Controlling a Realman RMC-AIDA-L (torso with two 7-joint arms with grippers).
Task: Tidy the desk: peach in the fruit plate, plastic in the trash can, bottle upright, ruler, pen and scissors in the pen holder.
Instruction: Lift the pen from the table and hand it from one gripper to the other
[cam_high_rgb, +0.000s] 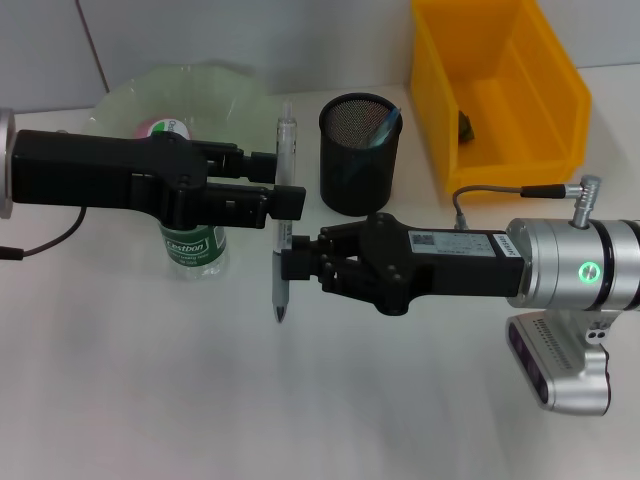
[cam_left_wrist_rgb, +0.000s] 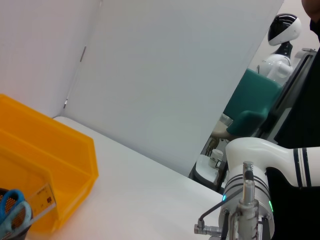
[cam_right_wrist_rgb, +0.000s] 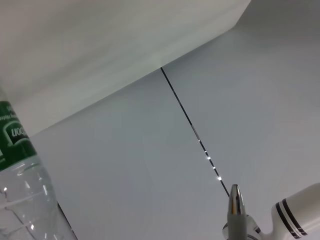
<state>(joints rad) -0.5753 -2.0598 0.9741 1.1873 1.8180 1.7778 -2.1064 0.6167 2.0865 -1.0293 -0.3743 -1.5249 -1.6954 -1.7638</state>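
Grippers meet over the desk (cam_high_rgb: 150, 400), the left gripper (cam_high_rgb: 288, 203) open and the right gripper (cam_high_rgb: 284, 262) clamped on the pen (cam_high_rgb: 283, 225), which it holds above the surface beside the standing bottle (cam_high_rgb: 193, 250). Scissors (cam_high_rgb: 388, 126) sit in the pen holder (cam_high_rgb: 359, 153); the plastic (cam_high_rgb: 465, 126) lies in the trash can (cam_high_rgb: 497, 85).

Head view looks down; wrist views close, pen in right one
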